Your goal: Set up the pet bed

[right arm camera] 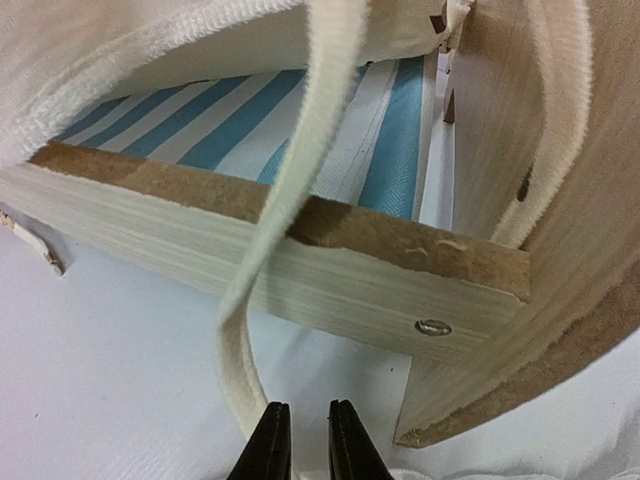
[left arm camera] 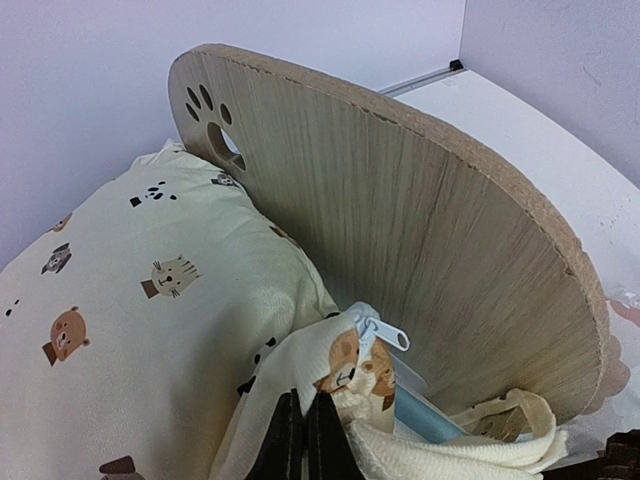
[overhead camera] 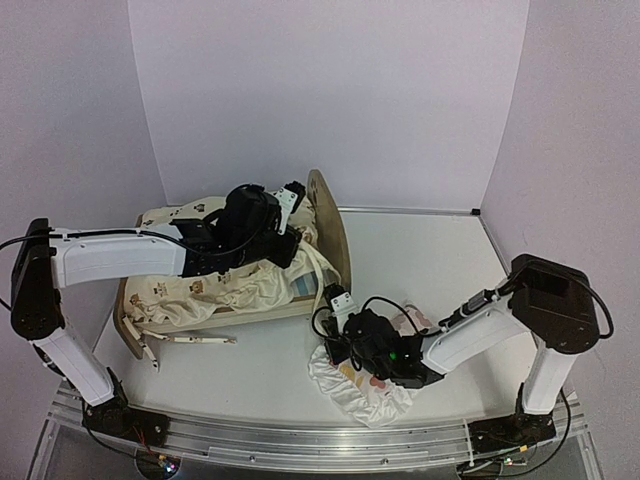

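One pet bed (overhead camera: 330, 225): light wood frame, tall arched headboard with a paw-print cutout near its top, blue-and-white striped base showing inside the side rail in the right wrist view. It sits on the table (overhead camera: 430, 260) at about 10 o'clock from centre, headboard at the 3 o'clock end, low footboard at 9.

Left gripper (left arm camera: 303, 432) is over the bed just inside the headboard, which stands at its 1 o'clock. Jaws fully together; cushion (left arm camera: 150, 290) fabric is bunched against the tips by the zipper pull (left arm camera: 382, 332), can't tell if it is pinched.

Right gripper (right arm camera: 305, 440) is low at the bed's near corner, where side rail meets headboard; the rail is at its 12 o'clock, close but apart. Fingers are a thin gap apart with nothing between.

Two cream straps (right arm camera: 300, 150) hang over the frame; one drops just beside the right gripper at 11 o'clock.

One cream animal-print cushion lies in the bed. One ruffled white pillow (overhead camera: 350, 400) lies under the right arm at 5 o'clock of the bed.
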{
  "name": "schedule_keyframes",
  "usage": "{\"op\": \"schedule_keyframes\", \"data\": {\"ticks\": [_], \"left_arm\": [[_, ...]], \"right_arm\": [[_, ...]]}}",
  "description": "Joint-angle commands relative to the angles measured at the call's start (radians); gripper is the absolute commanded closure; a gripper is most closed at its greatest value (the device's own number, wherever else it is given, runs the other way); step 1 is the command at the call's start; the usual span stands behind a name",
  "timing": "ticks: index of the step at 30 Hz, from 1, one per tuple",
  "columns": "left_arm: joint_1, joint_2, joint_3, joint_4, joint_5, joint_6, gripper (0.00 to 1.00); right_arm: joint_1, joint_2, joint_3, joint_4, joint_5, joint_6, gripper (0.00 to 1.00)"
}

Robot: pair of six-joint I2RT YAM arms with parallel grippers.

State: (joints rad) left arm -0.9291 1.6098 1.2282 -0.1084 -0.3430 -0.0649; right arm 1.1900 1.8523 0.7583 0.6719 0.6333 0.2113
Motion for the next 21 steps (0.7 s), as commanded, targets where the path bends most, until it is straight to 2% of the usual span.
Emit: {"op": "schedule_keyframes", "data": {"ticks": [1, 12, 21], "left_arm": [[0.01, -0.068, -0.005, 0.009, -0.001, -0.014, 1.0], [0.01, -0.082, -0.029, 0.027, 0.019, -0.016, 1.0], [0.01, -0.077, -0.021, 0.026, 0.04, -0.02, 1.0]], "right_arm": [[0.005, 0.076, 0.081, 0.042, 0.114, -0.035, 0.85], [-0.004, 0.22, 0.151, 0.12, 0.261, -0.027, 0.77], [-0.013, 0.362, 0.147, 0.42, 0.391, -0.089, 0.71]]}}
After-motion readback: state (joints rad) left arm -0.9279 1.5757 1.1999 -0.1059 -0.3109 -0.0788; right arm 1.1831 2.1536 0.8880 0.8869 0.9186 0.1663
